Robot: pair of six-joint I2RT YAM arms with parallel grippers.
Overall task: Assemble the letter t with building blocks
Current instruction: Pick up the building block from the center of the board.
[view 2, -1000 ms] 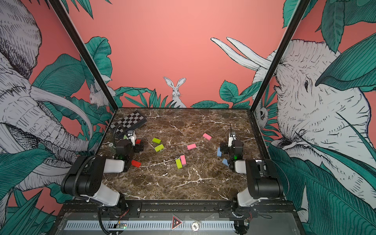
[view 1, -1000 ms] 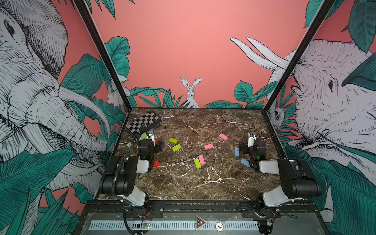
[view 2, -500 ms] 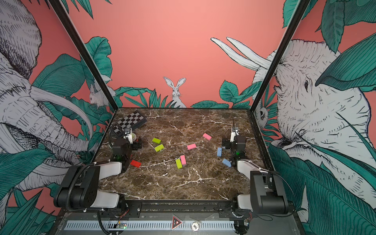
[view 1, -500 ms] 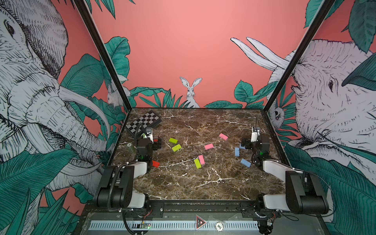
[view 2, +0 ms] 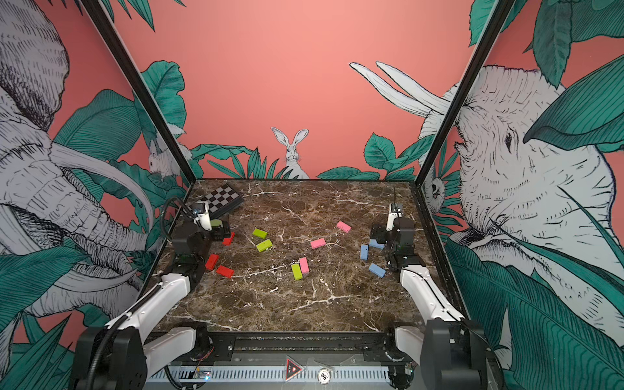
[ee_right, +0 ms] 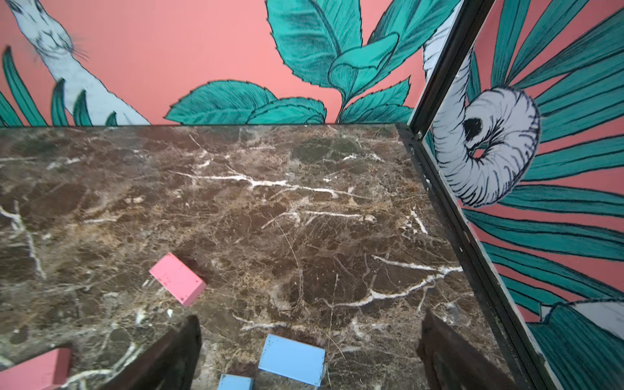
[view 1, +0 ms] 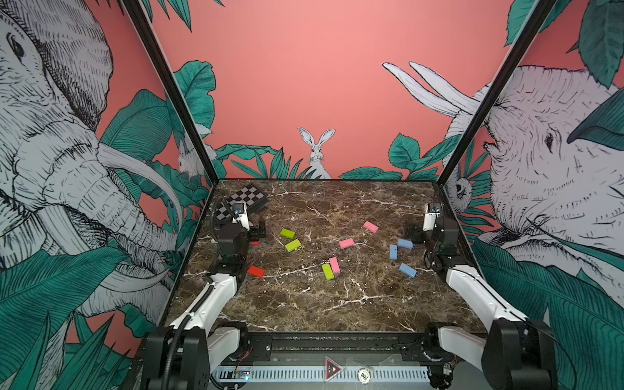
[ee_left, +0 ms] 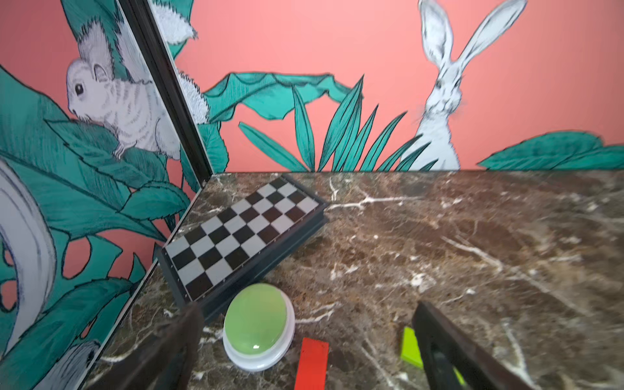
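Hovering at the left and right edges of the marble tabletop [view 1: 304,304], the left gripper [view 1: 257,232] and right gripper [view 1: 412,236] both hold their jaws wide apart, empty. Loose building blocks [view 1: 346,242] lie across mid-frame: red blocks [view 2: 225,271] beside the left gripper, light blue blocks [view 1: 393,252] beside the right, and a lime green block [view 1: 327,271] touching a pink block [view 1: 334,265] centrally.

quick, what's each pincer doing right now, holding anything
Left pincer: open, holding nothing.
Right pincer: open, holding nothing.
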